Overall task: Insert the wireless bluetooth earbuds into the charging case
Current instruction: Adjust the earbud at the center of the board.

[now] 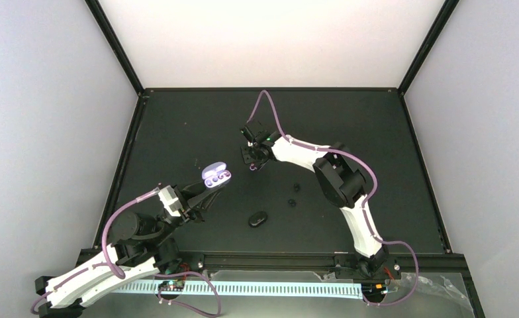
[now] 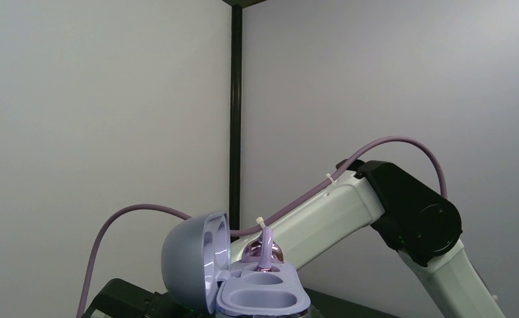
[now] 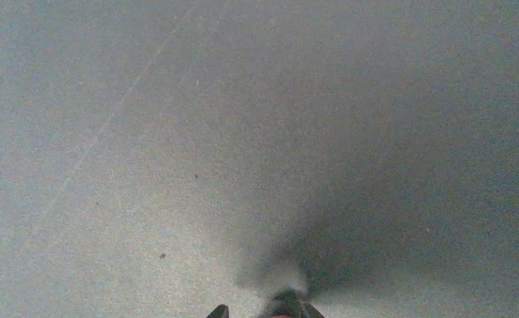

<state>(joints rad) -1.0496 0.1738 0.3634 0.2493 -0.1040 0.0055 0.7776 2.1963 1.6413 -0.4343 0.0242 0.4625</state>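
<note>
Above the desk point(image 1: 197, 126), gripping the open charging case point(image 1: 216, 176) in left claw point(image 1: 205, 188), with one earbud point(image 2: 262, 250) seated. Its twin is in right claw's point(image 1: 253, 165) grip; next, bring it to the case and seat it.

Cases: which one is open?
The lilac case held by the left gripper, lid up; the black case lies shut on the table.

**Obscured and Unresolved Items**

Left wrist view: the bottom edge cuts off the base of the open charging case point(image 2: 243, 291), and its rim hides the lower part of the pinkish earbud point(image 2: 263, 250).

Right wrist view: only the tips of the right fingers point(image 3: 218, 311) and the reddish-pink edge of the other earbud between them show. They are blurred.

Top view: a black speck point(image 1: 296, 187) and a second speck point(image 1: 290, 201) on the bench point(image 1: 177, 126) are too small to identify.
</note>
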